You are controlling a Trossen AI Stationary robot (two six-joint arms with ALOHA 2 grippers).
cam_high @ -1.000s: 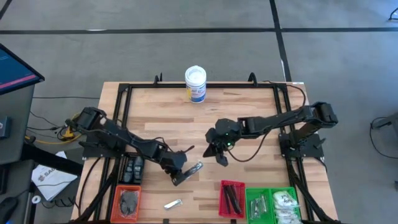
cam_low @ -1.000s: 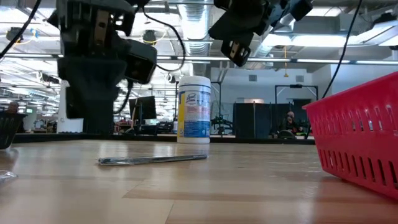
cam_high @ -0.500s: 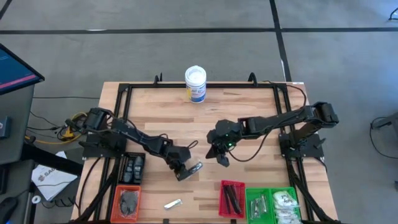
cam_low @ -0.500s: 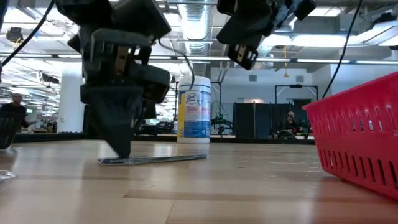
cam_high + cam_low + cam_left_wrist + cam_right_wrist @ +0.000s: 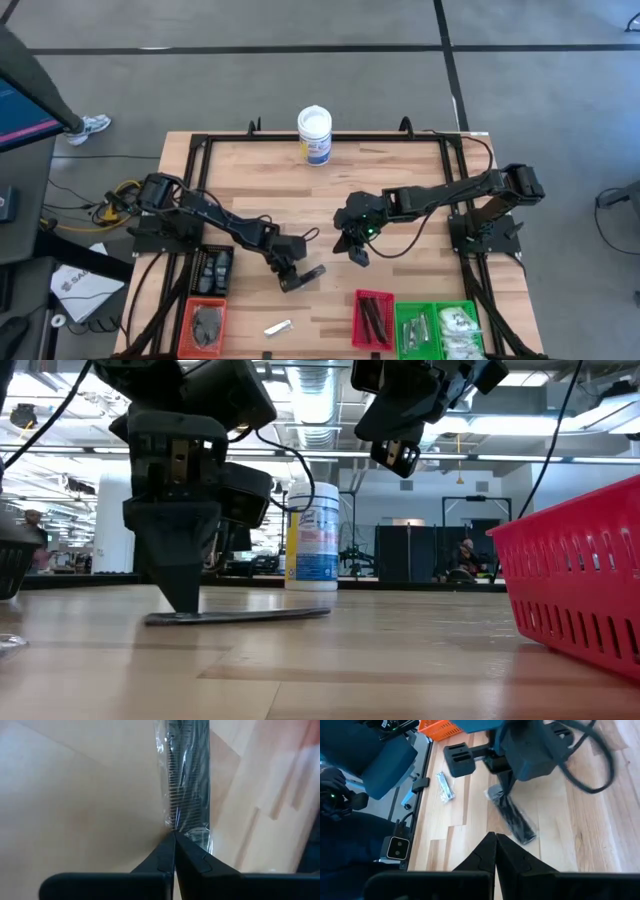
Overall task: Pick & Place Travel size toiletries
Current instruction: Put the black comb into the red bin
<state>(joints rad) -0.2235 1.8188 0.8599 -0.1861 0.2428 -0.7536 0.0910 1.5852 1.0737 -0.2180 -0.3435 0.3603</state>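
left gripper (image 5: 290, 282): clamped, seemingly, on wrapped comb (image 5: 312, 272) end, near red tray (image 5: 373, 318) | right gripper (image 5: 356, 256): fingers together, raised beyond tray

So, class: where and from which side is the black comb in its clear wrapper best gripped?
Probably at one end, from straight above: the black comb in clear wrapper lies flat on the wooden table, long and thin. The left pincer stands at its end, fingers shut there.

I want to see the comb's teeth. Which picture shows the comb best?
The left wrist view: the wrapped comb fills it, teeth clear, with the left gripper shut on its wrapper. The right wrist view shows a dark packet, the low view a thin edge, the high view a small sliver.
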